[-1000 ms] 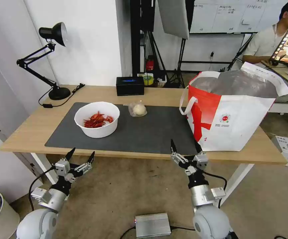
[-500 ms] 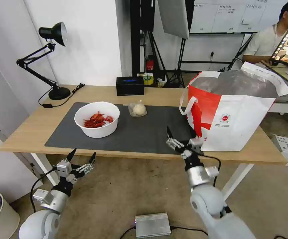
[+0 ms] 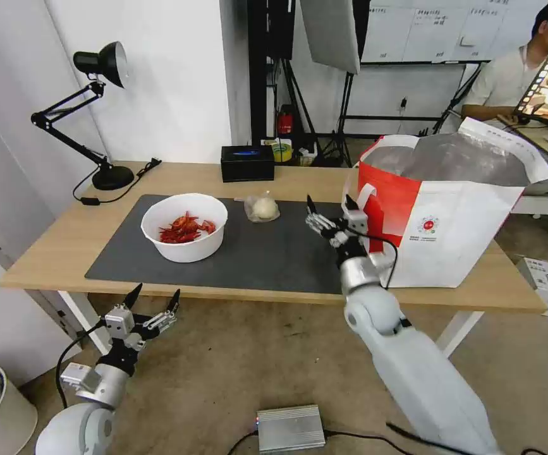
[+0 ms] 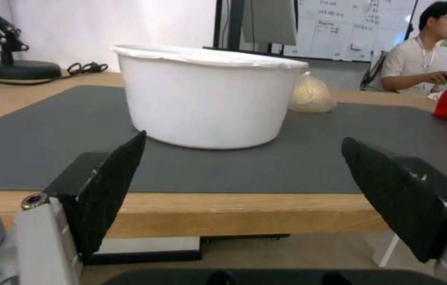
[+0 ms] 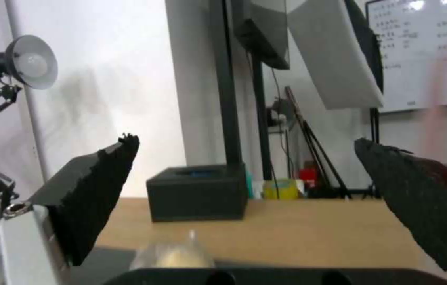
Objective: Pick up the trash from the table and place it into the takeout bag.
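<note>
One pale bun, clear-bagged.

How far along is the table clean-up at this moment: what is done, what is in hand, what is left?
Done: nothing can be confirmed; the large white-and-red takeout bag's contents are hidden. In hand: nothing. The right pincer is open above the dark grey mat, between the bag and the clear bag with a pale bun. Left: the bun bag and the white bowl of red shells sit on the mat. The left pincer waits open below the table edge.
</note>
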`<state>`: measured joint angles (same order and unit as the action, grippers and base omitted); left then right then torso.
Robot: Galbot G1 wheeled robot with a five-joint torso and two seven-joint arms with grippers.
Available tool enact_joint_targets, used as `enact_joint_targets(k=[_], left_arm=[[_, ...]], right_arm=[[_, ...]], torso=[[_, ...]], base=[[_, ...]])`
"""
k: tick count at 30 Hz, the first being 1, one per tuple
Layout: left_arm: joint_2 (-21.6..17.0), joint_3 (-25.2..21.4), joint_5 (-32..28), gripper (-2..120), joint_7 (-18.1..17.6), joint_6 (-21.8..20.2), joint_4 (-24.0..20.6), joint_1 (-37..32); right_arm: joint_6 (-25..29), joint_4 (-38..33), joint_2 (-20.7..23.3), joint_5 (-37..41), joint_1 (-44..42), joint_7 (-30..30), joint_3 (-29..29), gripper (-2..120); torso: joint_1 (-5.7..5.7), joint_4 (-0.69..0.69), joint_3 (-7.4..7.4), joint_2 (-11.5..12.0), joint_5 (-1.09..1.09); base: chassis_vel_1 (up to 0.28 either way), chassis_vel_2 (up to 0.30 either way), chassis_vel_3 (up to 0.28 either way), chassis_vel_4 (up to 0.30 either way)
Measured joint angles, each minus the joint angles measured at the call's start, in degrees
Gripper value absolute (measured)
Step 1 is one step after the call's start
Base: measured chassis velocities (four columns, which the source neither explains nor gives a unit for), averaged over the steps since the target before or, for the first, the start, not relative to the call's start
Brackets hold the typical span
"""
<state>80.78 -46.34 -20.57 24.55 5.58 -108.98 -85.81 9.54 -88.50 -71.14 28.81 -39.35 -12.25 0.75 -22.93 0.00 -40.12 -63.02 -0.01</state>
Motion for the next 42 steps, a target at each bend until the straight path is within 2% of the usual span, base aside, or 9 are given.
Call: enact_joint_targets(k=[4, 8, 19, 25, 36, 42], left_arm=[[0.08, -0.34, -0.04, 100, -0.01, 0.09, 0.06, -0.24], [0.24, -0.71, -0.27, 100, 0.02, 0.51, 0.18, -0.71], [0.2, -1.33, -0.69, 100, 0.2, 0.8, 0.11, -1.17], [0.18, -1.26, -0.7, 100, 0.26, 0.95, 0.11, -1.33], [0.85, -0.83, -0.67, 100, 1.63, 1.25, 0.06, -1.62], [0.74, -1.06, -0.75, 100, 1.68, 1.28, -0.1, -1.65]], right_arm=[[-0.37, 3.94, -1.05, 0.96, 5.04, -0.06, -2.01, 100], [-0.91, 10.68, -4.28, 1.82, 11.98, -0.15, -4.89, 100], [-4.96, 20.94, -10.56, 2.8, 18.15, -1.49, -7.42, 100], [-7.97, 24.25, -10.6, 3.79, 21.19, -2.28, -9.8, 100], [-18.04, 27.95, -10.42, 11.67, 26.36, -3.16, -13.99, 100], [-21.3, 30.11, -11.02, 15.3, 28.29, -4.57, -15.65, 100]], torso=[[0.0, 0.0, 0.0, 0.0, 0.0], [0.0, 0.0, 0.0, 0.0, -0.01], [0.01, 0.01, 0.01, 0.0, 0.0], [0.0, 0.0, 0.0, 0.0, 0.0], [0.0, 0.0, 0.01, -0.01, 0.0], [0.0, -0.01, 0.01, -0.01, 0.01]], base=[[0.0, 0.0, 0.0, 0.0], [0.0, 0.0, 0.0, 0.0], [0.0, 0.0, 0.0, 0.0], [0.0, 0.0, 0.0, 0.0], [0.0, 0.0, 0.0, 0.0], [0.0, 0.0, 0.0, 0.0]])
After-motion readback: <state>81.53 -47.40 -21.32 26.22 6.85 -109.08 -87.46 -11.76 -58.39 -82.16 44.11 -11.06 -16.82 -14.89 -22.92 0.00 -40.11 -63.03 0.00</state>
